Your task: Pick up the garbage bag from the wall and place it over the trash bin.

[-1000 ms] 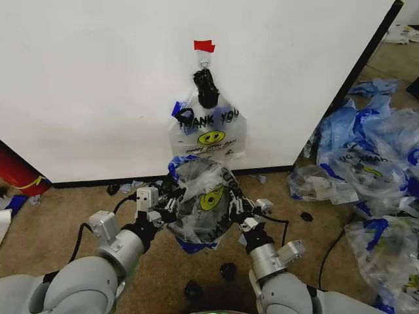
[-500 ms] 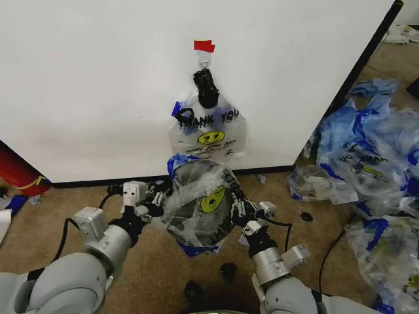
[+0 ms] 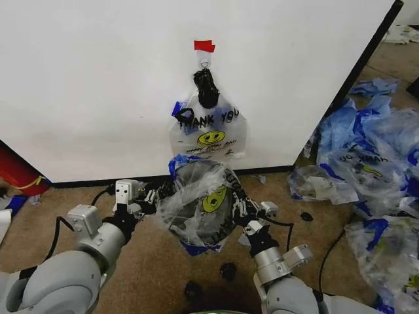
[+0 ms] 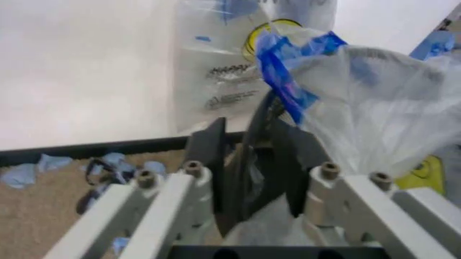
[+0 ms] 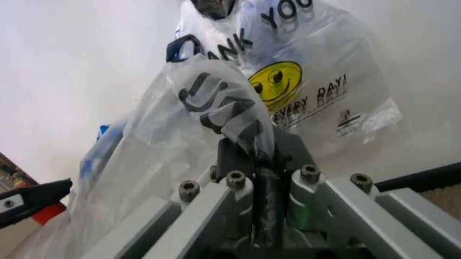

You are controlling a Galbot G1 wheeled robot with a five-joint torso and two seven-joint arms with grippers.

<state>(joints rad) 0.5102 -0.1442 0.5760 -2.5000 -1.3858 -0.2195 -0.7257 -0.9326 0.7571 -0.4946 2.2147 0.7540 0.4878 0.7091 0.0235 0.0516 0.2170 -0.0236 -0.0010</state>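
The garbage bag [image 3: 208, 199], see-through with blue trim and a yellow smiley, hangs stretched between my two grippers low in front of the wall [image 3: 98, 85]. The trash bin [image 3: 194, 226] is a dark round shape showing through the plastic under the bag. My left gripper [image 3: 154, 195] is opening at the bag's left edge; the left wrist view has the bin's dark rim running down between the fingers [image 4: 207, 162]. My right gripper [image 3: 237, 207] is shut on the right edge, with a fold of lettered plastic [image 5: 238, 116] pinched at its gripper [image 5: 257, 148].
A flat bundle of like bags [image 3: 209, 131] hangs from the wall's hook under a red tape strip [image 3: 203, 46]. A big heap of blue-and-clear bags [image 3: 373, 163] covers the carpet at right. Black scraps [image 3: 228, 270] lie near me, a red object [image 3: 16, 171] at far left.
My left gripper has drawn to the left with the bag's edge, pulling the bag wider. The right gripper has shifted only slightly.
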